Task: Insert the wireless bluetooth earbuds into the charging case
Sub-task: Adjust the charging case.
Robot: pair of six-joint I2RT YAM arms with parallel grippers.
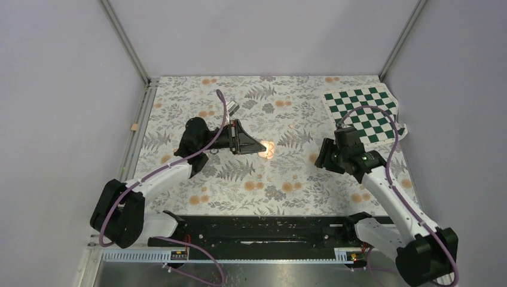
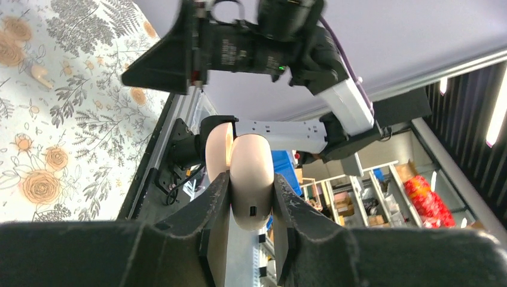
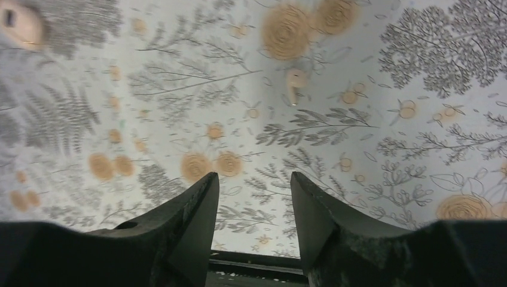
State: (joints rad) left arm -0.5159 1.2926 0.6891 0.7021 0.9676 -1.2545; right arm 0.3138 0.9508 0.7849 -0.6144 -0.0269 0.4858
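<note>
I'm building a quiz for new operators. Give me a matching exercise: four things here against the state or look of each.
1 charging case
2 earbud
3 right gripper
4 checkered sheet

a open, empty
b pale peach, lying loose on the table
c green and white squares
d clamped in the left gripper

Pairs: 1-d, 2-b, 3-a, 4-c
</note>
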